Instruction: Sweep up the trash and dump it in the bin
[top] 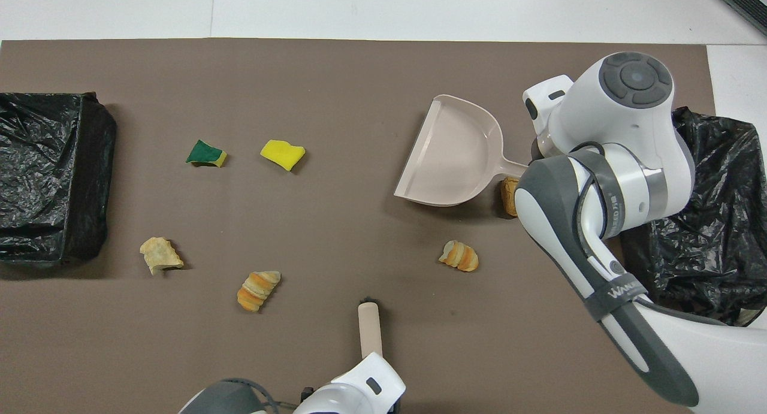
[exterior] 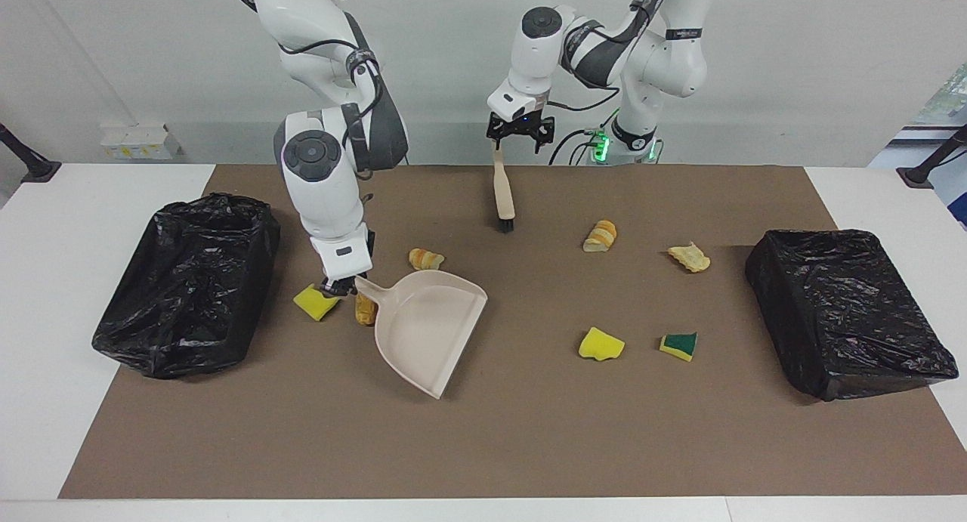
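Positioning dustpan (exterior: 423, 329) | right gripper (exterior: 338, 286) jaws clamp its handle | left gripper (exterior: 518, 133) jaws wide over brush (exterior: 502, 193) | keep lip flat facing trash (exterior: 601, 344)

We lose half the bread piece (top: 509, 196) beside the dustpan (top: 458, 162) under the right arm (top: 590, 180).

The brown mat (exterior: 483, 439) lies bare along its edge farthest from the robots, giving wide passage between the two black bins (exterior: 185, 284) (exterior: 846, 310). The middle is partly blocked by the dustpan (exterior: 423, 329), with the right gripper (exterior: 338, 286) at its handle. Scraps (exterior: 601, 344) (exterior: 679, 346) (exterior: 600, 236) (exterior: 690, 257) dot the left arm's half, with gaps between them. Nearer the robots, the brush (exterior: 502, 193) stands under the left gripper (exterior: 517, 129).
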### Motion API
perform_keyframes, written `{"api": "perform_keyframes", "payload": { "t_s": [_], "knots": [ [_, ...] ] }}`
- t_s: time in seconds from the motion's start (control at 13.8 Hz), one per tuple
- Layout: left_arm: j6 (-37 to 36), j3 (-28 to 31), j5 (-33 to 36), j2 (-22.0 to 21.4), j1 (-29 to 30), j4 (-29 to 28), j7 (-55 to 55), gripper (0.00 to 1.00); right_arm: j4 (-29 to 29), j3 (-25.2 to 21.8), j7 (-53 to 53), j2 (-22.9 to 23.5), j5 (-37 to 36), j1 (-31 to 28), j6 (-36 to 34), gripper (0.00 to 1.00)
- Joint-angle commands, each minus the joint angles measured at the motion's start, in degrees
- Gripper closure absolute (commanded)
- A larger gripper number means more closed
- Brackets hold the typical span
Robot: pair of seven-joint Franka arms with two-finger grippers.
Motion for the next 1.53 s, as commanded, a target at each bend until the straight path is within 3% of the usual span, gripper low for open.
{"api": "perform_keyframes", "payload": {
  "t_s": [0.0, 0.22, 0.44, 0.58, 0.73, 0.8, 1.09, 1.31, 1.45],
  "knots": [
    [2.8, 0.9, -0.8, 4.3, -3.7, -0.1, -3.0, 0.00, -8.5, 0.8, -3.3, -5.1, -4.7, -0.2, 4.4, 1.00],
    [5.2, 0.9, -0.8, 6.2, -6.7, -0.1, -6.5, 0.09, -9.7, 0.9, -6.2, -5.3, -5.1, 0.2, 4.7, 1.00],
    [5.2, 0.9, -0.8, 6.9, -8.3, -0.4, -7.6, 0.24, -10.7, 0.9, -9.5, -5.5, -4.4, 0.4, 4.8, 1.00],
    [6.0, 0.9, -0.8, 8.5, -9.0, -0.4, -7.6, 0.52, -10.9, 0.7, -9.5, -5.7, -5.6, 3.1, 4.6, 1.00],
    [4.8, 1.1, -0.8, 8.9, -8.8, 0.0, -8.0, 0.89, -10.9, 0.8, -9.5, -5.6, -6.0, 3.2, 4.9, 1.00],
    [4.3, 1.2, -0.8, 8.8, -8.1, 0.1, -7.8, 1.00, -10.9, 0.8, -9.5, -5.6, -6.0, 3.3, 5.1, 1.00],
    [-0.7, 1.5, 0.1, 7.7, -3.6, 2.8, -6.2, 1.00, -10.8, 0.8, -9.2, -5.5, -6.0, 4.6, 7.1, 1.00],
    [-7.4, 1.5, 5.1, 7.5, 3.3, 6.7, -0.8, 1.00, -10.3, 0.9, -9.1, -4.8, -5.5, 6.5, 7.5, 1.00],
    [-7.7, 1.5, 7.3, 7.3, 11.1, 8.1, 7.9, 1.00, -10.2, 0.9, -8.4, -4.7, -5.1, 8.3, 7.4, 1.00]
  ]
}}
